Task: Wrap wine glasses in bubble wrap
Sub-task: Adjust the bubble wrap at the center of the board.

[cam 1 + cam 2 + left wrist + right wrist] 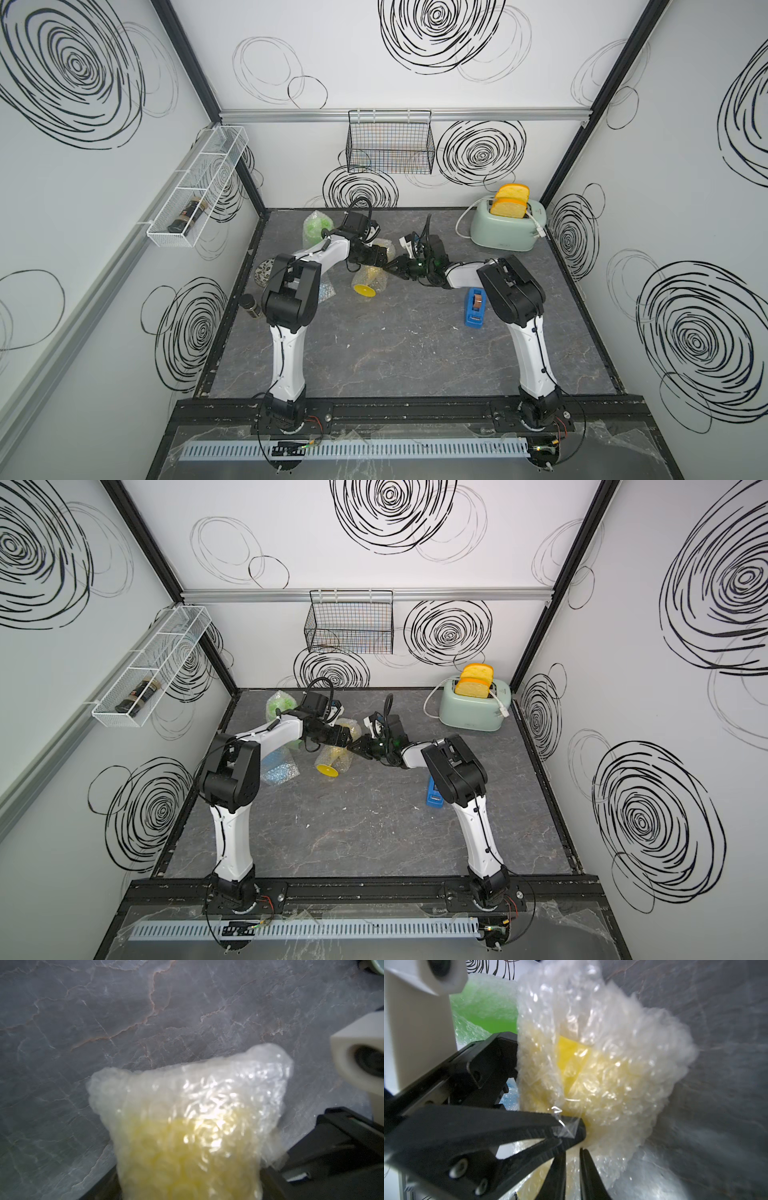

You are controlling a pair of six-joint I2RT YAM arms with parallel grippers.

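The left gripper stands wide-jawed either side of the bubble wrap round the yellow goblet, lying on its side mid-table, probably to steady the roll, while the right gripper, nearly closed, seems to press a piece of clear tape onto the wrap. The wrapped green goblet and blue goblet crowd the left arm, and the tape dispenser sits just beside the right arm's elbow, awkward to reach
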